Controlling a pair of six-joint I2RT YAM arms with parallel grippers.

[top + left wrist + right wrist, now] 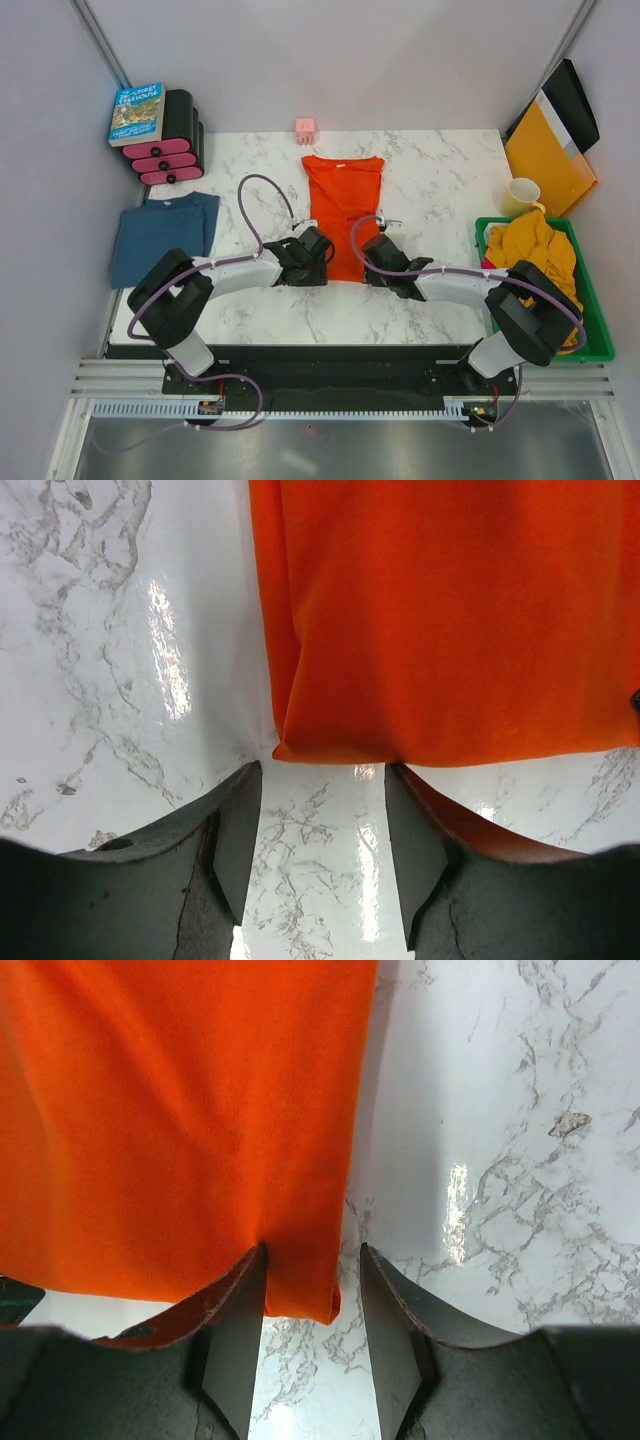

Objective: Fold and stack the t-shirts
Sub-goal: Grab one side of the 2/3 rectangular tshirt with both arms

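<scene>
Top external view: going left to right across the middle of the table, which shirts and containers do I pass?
Teal-blue t-shirt → orange-red t-shirt → green basket, holding the mustard-yellow t-shirt.

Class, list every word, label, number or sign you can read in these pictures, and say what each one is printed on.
Blue-green paperback book on the black-and-pink drawers: yellow title lettering on the cover, too small and blurred to read.
Orange-red cotton t-shirt and pale yellow mug: no text visible.
Both wrist views: no text.
</scene>
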